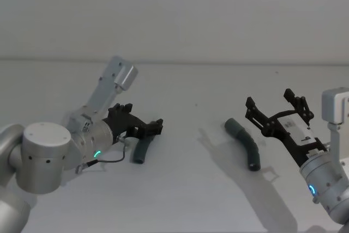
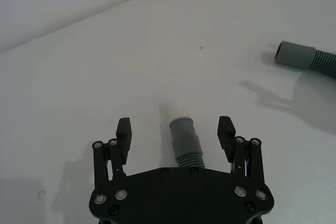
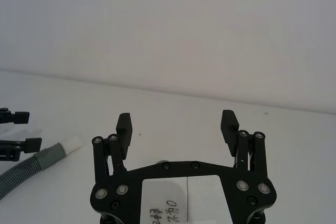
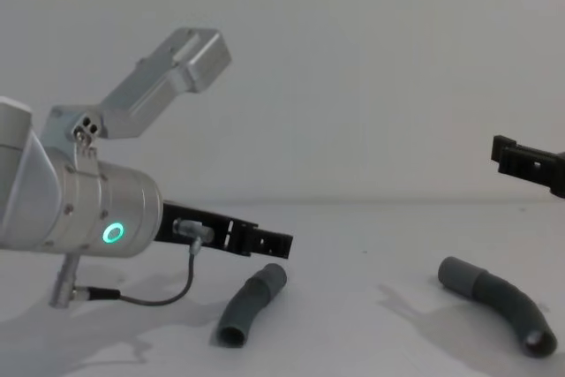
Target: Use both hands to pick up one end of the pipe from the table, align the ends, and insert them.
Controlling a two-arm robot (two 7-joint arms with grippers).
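Two dark grey pipe pieces lie apart on the whitish table. My left gripper is open and hovers low over the left piece. In the left wrist view, that piece sits between the open fingers, its white tip pointing away. The right piece is curved, with its sleeve mouth facing the left one. To the right of it and above the table, my right gripper is open and holds nothing. Side on, the left piece lies under the left gripper.
A plain wall rises behind the table's far edge. A thin cable loops below the left wrist, close to the table. Bare surface stretches between the two pieces and in front of them.
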